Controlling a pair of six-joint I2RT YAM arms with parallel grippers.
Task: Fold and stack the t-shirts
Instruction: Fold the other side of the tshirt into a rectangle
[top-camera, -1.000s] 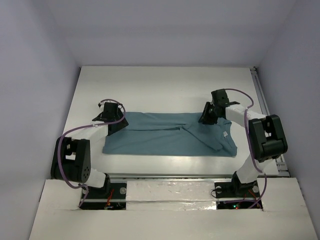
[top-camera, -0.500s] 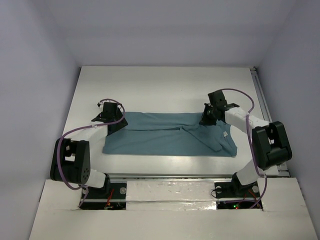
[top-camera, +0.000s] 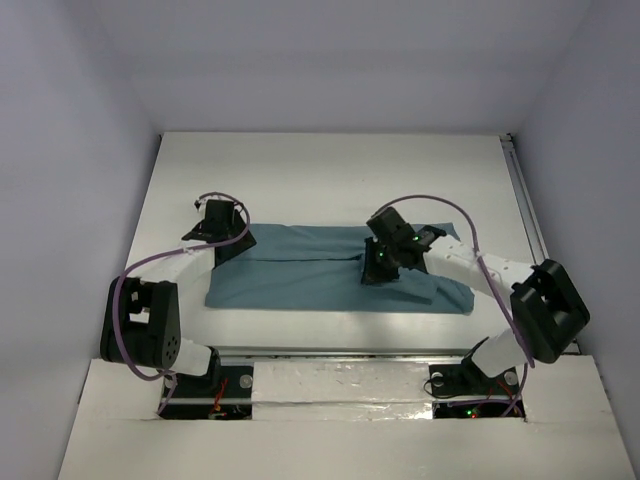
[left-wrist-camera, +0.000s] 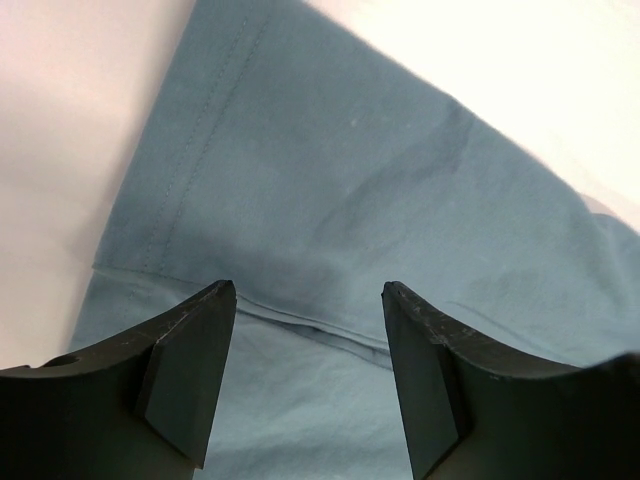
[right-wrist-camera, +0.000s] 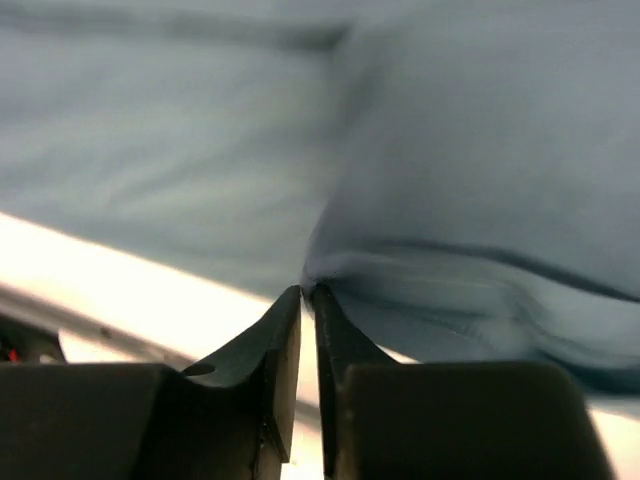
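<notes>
The teal t-shirt (top-camera: 300, 270) lies flat and partly folded across the middle of the white table. My left gripper (top-camera: 234, 244) is open over the shirt's far left corner, its fingers apart above a folded hem (left-wrist-camera: 310, 310). My right gripper (top-camera: 378, 264) is shut on a pinched edge of the t-shirt (right-wrist-camera: 470, 200) and holds it lifted over the middle of the shirt. The right end of the shirt (top-camera: 445, 290) is doubled over towards the left. The white neck label is hidden.
The white table (top-camera: 330, 170) extends beyond the shirt at the back. A metal rail (top-camera: 525, 200) runs along the table's right edge. Purple cables loop from both arms. White walls close in on all sides.
My right gripper has moved left from the shirt's right part to over its middle, carrying the pinched cloth and folding the right end over. The left gripper stayed put.
</notes>
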